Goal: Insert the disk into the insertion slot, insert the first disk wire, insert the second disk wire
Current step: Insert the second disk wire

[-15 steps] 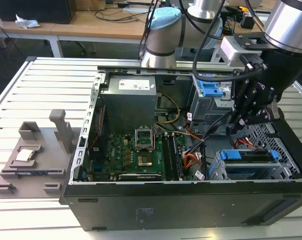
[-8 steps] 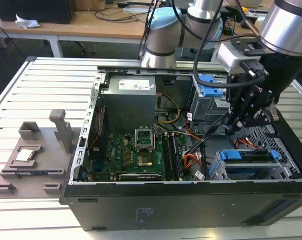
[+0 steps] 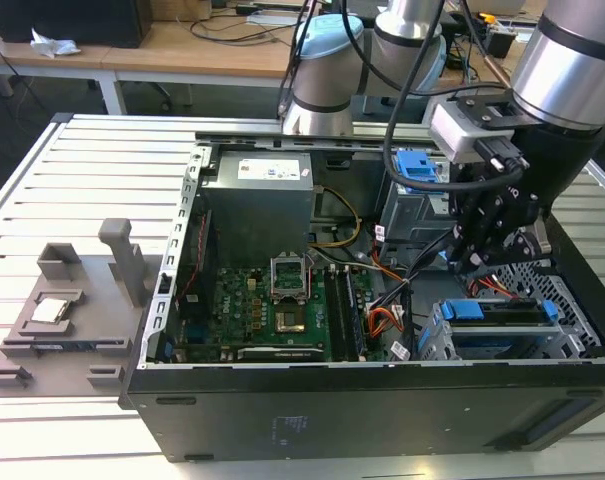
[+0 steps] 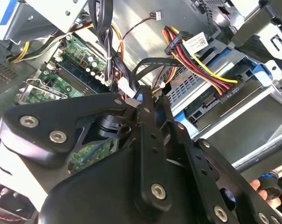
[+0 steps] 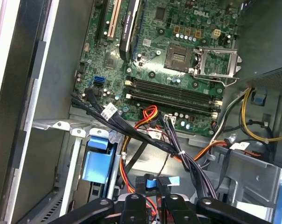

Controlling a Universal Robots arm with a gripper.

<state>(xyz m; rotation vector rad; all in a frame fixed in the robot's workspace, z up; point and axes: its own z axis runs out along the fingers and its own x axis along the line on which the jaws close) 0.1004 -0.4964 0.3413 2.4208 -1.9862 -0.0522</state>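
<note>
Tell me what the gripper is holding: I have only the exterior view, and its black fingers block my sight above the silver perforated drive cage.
Observer: In the first wrist view the gripper is shut on a flat black wire with a blue plug.
Operator: Where does the bundle of red and yellow wires end?
Observer: In the second wrist view a black plug on red, yellow and black wires lies at the mouth of the silver perforated drive cage; whether it is seated, I cannot tell.
</note>
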